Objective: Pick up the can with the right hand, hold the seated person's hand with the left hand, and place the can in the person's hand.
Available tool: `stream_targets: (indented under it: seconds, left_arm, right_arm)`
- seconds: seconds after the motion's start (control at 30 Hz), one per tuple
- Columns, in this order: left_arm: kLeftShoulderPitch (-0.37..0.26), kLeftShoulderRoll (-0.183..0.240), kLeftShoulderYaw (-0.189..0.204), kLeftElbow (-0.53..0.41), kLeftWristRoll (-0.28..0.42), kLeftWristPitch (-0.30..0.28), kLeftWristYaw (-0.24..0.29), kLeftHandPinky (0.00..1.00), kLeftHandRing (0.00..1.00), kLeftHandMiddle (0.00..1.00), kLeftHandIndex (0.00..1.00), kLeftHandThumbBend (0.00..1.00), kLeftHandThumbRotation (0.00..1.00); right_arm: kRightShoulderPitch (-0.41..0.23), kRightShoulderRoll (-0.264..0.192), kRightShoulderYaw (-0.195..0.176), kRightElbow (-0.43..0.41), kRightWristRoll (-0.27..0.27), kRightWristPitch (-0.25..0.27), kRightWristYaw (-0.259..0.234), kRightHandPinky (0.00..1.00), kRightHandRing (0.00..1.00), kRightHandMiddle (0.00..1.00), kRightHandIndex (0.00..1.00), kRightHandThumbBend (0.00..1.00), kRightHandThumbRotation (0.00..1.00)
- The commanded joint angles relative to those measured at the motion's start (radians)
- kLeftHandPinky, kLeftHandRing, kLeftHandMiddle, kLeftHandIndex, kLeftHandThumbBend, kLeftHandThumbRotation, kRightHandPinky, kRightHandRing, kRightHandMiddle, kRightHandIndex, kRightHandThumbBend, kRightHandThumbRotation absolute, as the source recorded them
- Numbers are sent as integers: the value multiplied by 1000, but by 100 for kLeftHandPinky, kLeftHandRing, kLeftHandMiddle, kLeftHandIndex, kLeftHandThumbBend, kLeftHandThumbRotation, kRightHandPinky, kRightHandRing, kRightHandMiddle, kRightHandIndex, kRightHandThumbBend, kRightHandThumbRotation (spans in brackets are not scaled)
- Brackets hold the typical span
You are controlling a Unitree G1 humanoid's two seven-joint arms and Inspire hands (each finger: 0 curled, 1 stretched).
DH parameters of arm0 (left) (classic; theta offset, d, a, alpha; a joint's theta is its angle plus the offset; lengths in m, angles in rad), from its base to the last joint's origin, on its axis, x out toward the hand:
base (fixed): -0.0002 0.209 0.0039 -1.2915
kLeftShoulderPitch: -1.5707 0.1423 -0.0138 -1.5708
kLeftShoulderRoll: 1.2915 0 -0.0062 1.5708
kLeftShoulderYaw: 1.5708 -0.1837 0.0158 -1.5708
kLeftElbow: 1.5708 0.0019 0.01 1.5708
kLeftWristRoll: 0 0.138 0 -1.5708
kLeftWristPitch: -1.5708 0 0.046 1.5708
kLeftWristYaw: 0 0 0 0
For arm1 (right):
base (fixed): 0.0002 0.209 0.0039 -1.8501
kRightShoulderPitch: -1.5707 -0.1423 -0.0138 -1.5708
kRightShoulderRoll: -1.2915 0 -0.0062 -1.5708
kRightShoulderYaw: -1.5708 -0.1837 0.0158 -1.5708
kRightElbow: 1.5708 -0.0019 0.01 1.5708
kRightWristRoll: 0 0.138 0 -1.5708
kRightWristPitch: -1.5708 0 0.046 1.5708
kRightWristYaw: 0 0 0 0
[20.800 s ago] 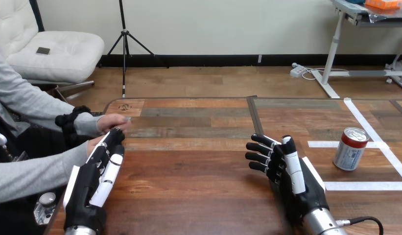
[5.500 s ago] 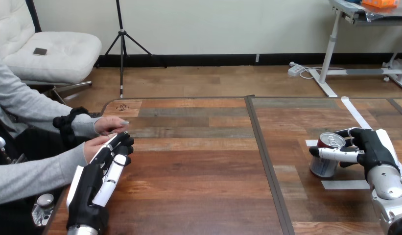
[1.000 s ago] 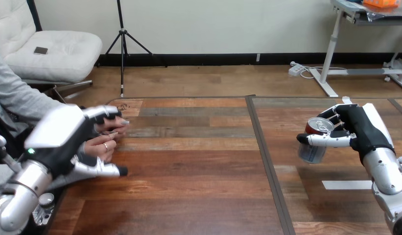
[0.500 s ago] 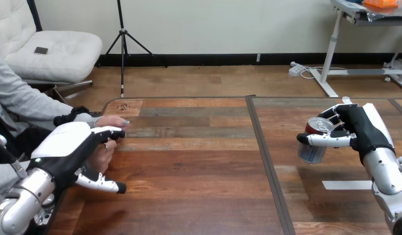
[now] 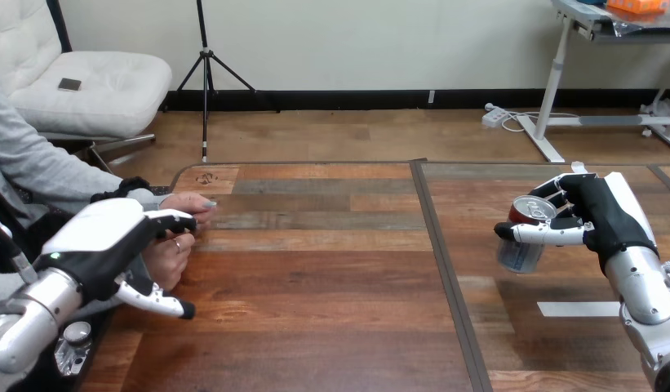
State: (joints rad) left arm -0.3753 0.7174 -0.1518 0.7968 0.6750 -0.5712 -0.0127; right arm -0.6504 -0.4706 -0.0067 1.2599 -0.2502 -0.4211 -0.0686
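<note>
The silver can (image 5: pixel 517 255) hangs upright above the table's right part, with my right hand (image 5: pixel 602 214) shut on it from the right. At the left edge, my left hand (image 5: pixel 103 237) lies over the person's nearer hand (image 5: pixel 170 255). Its fingers (image 5: pixel 175 217) arch loosely over that hand's top. Its thumb (image 5: pixel 164 300) stretches out on the near side, apart from the person's hand. The person's farther hand (image 5: pixel 190 204) rests on the table just behind.
The wooden table (image 5: pixel 331 269) has a dark seam (image 5: pixel 442 269) running front to back. White tape strips (image 5: pixel 578 309) lie on its right part, below the can. A small metal object (image 5: pixel 76 339) sits off the table's near left corner.
My left hand has come down from above the person's hands and drawn slightly toward the near left over the nearer one. The right hand has shut on the can and lifted it off the table.
</note>
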Motion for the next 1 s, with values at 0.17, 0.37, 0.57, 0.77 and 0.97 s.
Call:
stream_targets:
  seconds: [0.17,0.37,0.57,0.77,0.97]
  left_arm:
    - [-77,44,-44,30,47,39,71,74,79,80,80,100,23]
    - [-88,50,-72,57,86,66,130,75,78,80,79,100,24]
    - [-99,51,-95,84,115,101,181,75,79,80,79,100,25]
    - [-109,54,-115,114,135,109,240,75,79,80,79,100,25]
    - [-115,53,-122,144,128,104,285,75,78,80,79,100,24]
  right_arm:
    - [-89,-7,-3,-41,10,-25,-10,35,39,42,44,81,0]
    - [-89,-6,-3,-42,10,-21,-8,36,40,43,44,81,0]
    - [-87,-6,-1,-41,8,-28,-11,35,39,42,44,81,0]
    - [-86,-7,-1,-40,7,-30,-10,35,39,42,44,81,0]
    - [-87,-8,-4,-38,13,-26,3,36,39,42,44,81,0]
